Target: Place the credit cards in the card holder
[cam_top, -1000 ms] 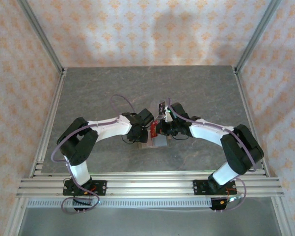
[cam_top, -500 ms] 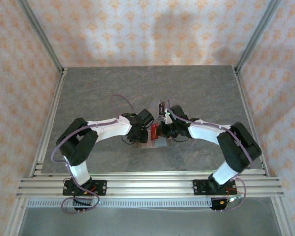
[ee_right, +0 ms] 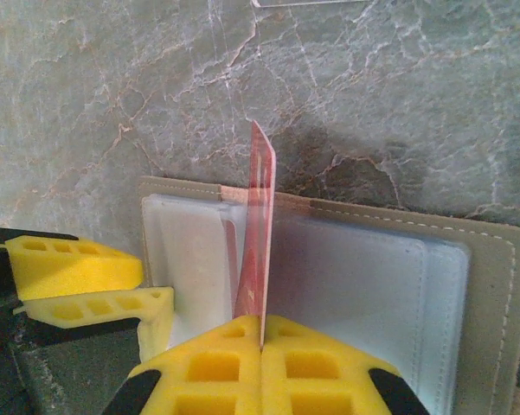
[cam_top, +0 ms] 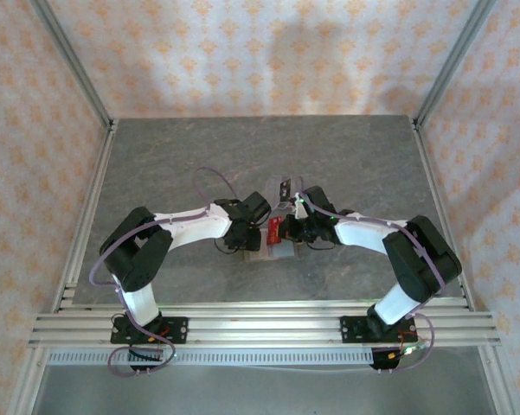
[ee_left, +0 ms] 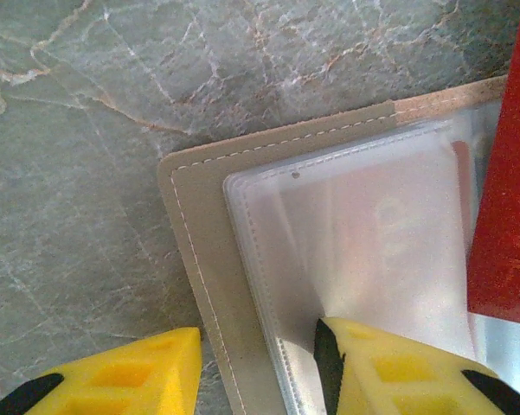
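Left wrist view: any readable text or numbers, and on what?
"0840", roughly (sideways, cut by the frame edge): white digits on the red card.
Gold marks lower on that card: too blurred to read.
Pale marks under the clear sleeve of the card holder: unreadable.

Right tool (ee_right: 261,333) clamped, left tool (ee_left: 258,346) parted

We list two arms, left arm (cam_top: 190,226) and right arm (cam_top: 363,232). Each has white shells on the long links and bulky black housings at the joints. Thin lilac cables (cam_top: 212,168) run along both, looping free in places. The bases (cam_top: 151,330) are black plates. The fingers (ee_left: 398,376) are yellow blocks with moulded rectangular pockets and black outer corners, and we note the same on the right pair (ee_right: 208,370).
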Robot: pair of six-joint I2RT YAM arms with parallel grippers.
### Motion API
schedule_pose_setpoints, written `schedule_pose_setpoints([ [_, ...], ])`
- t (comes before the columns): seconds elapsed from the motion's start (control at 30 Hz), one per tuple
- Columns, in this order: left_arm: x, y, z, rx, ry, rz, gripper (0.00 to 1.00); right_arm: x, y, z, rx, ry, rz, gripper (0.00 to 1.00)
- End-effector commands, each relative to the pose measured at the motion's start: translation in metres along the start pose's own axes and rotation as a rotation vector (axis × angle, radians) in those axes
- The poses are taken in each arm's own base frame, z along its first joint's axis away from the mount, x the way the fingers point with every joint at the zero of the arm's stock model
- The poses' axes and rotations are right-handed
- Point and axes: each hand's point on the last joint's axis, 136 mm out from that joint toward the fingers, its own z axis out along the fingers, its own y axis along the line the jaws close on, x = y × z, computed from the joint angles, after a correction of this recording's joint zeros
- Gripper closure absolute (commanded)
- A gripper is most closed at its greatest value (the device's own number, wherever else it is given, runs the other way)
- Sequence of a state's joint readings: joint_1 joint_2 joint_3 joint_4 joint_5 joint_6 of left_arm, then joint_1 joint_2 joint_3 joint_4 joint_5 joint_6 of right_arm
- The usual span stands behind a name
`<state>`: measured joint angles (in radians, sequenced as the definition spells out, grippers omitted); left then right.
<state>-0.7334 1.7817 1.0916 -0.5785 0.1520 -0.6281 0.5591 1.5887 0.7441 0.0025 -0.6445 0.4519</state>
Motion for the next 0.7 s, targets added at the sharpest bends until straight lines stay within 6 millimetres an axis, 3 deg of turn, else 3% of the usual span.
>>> schedule_pose_setpoints([
  [0.0,0.021,0.025,0.012,-0.101,0.06,-0.003,0.59,-0.001,-0.008,-0.002,0.026,-0.018,-0.013,1.0],
  [0.43,0.022,0.026,0.013,-0.106,0.066,-0.003,0.59,0.002,-0.003,0.008,-0.043,0.0,0.008,1.0],
  [0.67,0.022,0.025,0.012,-0.104,0.064,-0.003,0.59,0.017,-0.011,0.012,-0.047,0.023,0.033,1.0],
])
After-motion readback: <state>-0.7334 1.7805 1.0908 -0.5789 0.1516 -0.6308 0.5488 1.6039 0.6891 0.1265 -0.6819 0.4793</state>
